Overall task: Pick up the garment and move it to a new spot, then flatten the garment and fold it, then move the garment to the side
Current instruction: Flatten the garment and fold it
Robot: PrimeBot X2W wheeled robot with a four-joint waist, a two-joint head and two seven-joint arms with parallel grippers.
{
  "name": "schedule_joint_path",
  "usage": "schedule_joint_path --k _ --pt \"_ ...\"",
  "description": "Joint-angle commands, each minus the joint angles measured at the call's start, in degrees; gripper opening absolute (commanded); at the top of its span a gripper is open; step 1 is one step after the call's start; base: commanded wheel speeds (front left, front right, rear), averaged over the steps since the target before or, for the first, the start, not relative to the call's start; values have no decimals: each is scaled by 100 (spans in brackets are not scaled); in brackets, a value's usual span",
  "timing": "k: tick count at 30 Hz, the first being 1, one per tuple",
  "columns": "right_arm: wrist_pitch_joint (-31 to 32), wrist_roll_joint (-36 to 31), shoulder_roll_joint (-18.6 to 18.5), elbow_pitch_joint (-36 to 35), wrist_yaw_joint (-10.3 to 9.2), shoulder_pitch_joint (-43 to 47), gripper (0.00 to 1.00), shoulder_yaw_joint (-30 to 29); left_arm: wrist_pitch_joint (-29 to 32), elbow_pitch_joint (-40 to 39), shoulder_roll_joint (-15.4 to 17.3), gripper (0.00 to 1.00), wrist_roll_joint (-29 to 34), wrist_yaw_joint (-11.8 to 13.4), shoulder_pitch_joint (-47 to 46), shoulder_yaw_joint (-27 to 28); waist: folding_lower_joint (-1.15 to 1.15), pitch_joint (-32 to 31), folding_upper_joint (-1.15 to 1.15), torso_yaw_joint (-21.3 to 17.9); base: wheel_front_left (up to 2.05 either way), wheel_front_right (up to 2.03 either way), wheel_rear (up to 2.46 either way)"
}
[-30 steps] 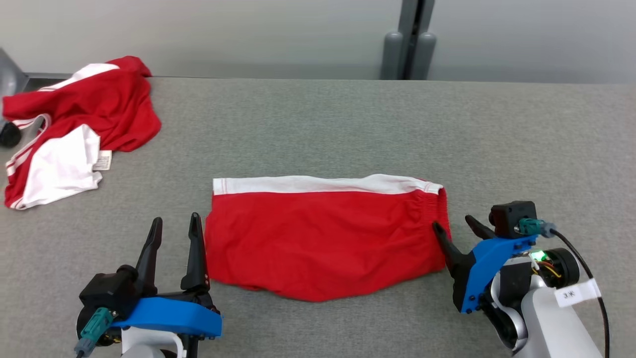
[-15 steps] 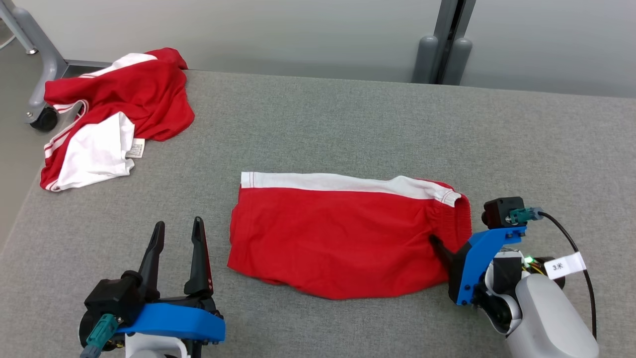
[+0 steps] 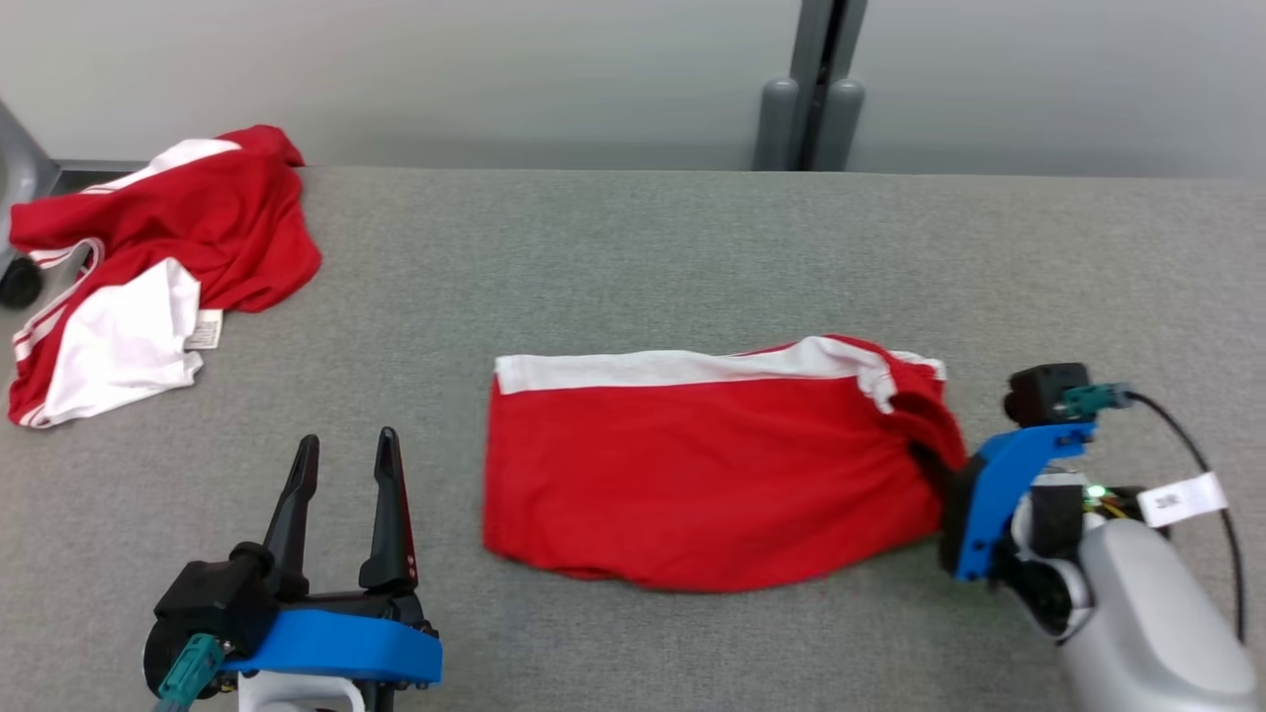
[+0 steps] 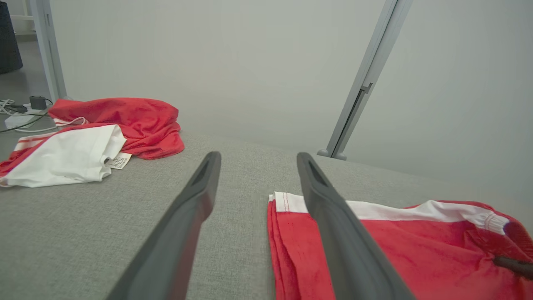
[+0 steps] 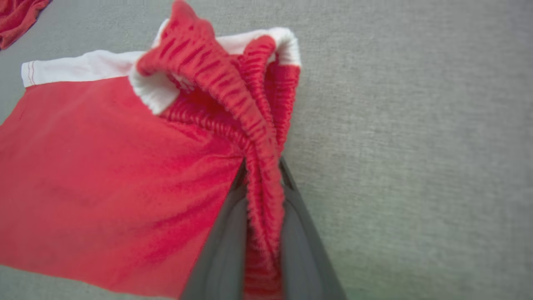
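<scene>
The garment point(image 3: 712, 475) is a pair of red shorts with a white band, lying folded flat in the middle of the grey table point(image 3: 633, 257). My right gripper point(image 3: 932, 465) is shut on its gathered elastic waistband at the right end. The right wrist view shows the ribbed red cloth point(image 5: 104, 166) pinched between the two fingers of my right gripper point(image 5: 262, 162), and the waistband bunches up above them. My left gripper point(image 3: 348, 440) stands open over bare table, just left of the garment's left edge. In the left wrist view my left gripper point(image 4: 259, 156) holds nothing, and the garment point(image 4: 416, 250) lies to its right.
A second red and white garment point(image 3: 148, 267) lies crumpled at the table's far left corner, also seen as the crumpled heap point(image 4: 95, 129). A grey post point(image 3: 806, 89) stands behind the table's far edge. A caster wheel point(image 3: 18, 282) sits off the left edge.
My right gripper has shut on the waistband and drawn the garment's right end a little rightward, bunching it. The left gripper has stayed open in place. The camera swayed.
</scene>
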Motion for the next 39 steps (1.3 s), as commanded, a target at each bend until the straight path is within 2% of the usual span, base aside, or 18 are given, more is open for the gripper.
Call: schedule_joint_path --k 1,6,10,16,24,28,34,35,37,38,39 --pt "58 38 -162 -100 1 120 0 -56 16 -42 44 100 18 15 53 0 0 -40 0 -85 0 0 0" --pt "364 8 -714 -572 1 372 0 -404 52 -211 91 100 63 65 42 -18 0 2 0 -300 0 0 0" --pt "577 -24 -811 -909 1 514 0 -598 88 -269 98 100 68 72 -20 -61 0 54 0 -414 0 0 0" --pt "827 327 -405 -1482 1 593 0 -427 142 -257 91 100 74 39 -120 -112 0 102 0 -421 0 0 0" --pt "1015 942 149 -2020 1 424 0 140 107 -185 60 100 32 25 -164 -128 0 98 0 -193 0 0 0" --pt "932 1039 312 -1868 1 249 0 377 99 -145 5 100 10 -2 -227 -155 0 113 0 -58 0 0 0" --pt "671 1020 394 -1190 1 -122 0 536 59 -62 -84 100 3 -69 -302 -207 0 158 0 160 0 0 0" --pt "611 1077 398 -1074 1 -186 4 588 49 -43 -107 100 -1 -83 -321 -215 0 165 0 198 0 0 0" --pt "487 1184 401 -857 1 -323 45 736 40 5 -130 100 -13 -91 -346 -211 0 176 0 253 0 0 0" --pt "421 1242 401 -764 1 -385 100 822 38 35 -142 100 -19 -103 -348 -203 0 177 0 270 0 0 0" --pt "354 1294 397 -670 1 -448 100 901 35 57 -156 100 -21 -116 -355 -202 0 179 0 284 0 0 0"
